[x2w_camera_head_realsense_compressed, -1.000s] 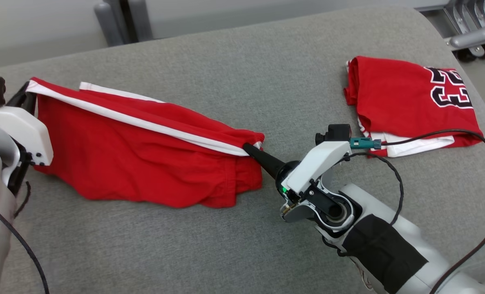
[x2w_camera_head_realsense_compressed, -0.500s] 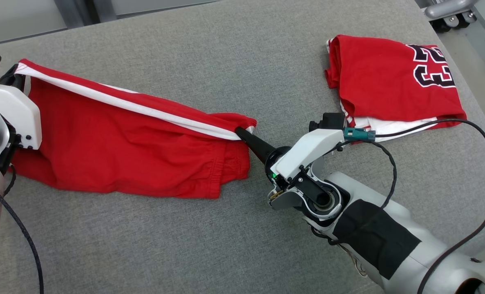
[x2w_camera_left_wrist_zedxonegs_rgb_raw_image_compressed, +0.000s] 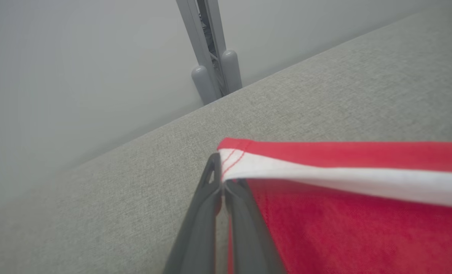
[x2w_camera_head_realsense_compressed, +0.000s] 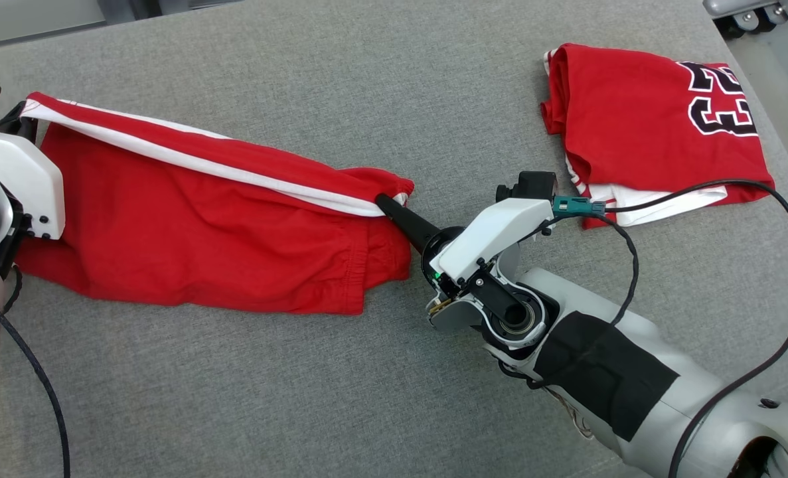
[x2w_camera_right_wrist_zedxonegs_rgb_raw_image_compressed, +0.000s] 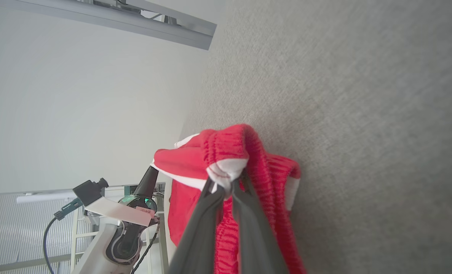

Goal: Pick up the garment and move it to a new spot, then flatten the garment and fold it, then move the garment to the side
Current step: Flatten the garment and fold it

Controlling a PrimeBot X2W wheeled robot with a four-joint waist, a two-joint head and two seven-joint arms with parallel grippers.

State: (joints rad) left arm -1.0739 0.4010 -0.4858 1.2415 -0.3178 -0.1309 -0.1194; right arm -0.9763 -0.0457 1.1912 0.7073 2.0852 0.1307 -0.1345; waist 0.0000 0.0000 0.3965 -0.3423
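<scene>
Stretching from one tool to the other, the red cloth shorts with a white side stripe (x2w_camera_head_realsense_compressed: pixel 188 226) lie long across the grey fabric-covered table (x2w_camera_head_realsense_compressed: pixel 394 73) in the head view. The left tool (x2w_camera_head_realsense_compressed: pixel 25 111) has one corner at the left side, and the right tool (x2w_camera_head_realsense_compressed: pixel 385 200) has the gathered waistband end near the middle. I judge that this hold at both ends serves to pull the cloth straight for flattening. The striped upper edge runs tight between them, while the lower part rests on the table. A folded red jersey with black-and-white numbers (x2w_camera_head_realsense_compressed: pixel 639 119) lies well apart at the right.

In the left wrist view, the two dark fingers (x2w_camera_left_wrist_zedxonegs_rgb_raw_image_compressed: pixel 201 228) are pressed together on the hemmed corner, exactly where the white stripe begins. The shorts spread away to the right of them.

In the right wrist view, the right tool is closed tightly on the bunched elastic waistband. The red cloth folds around its tips and hangs beside them.
</scene>
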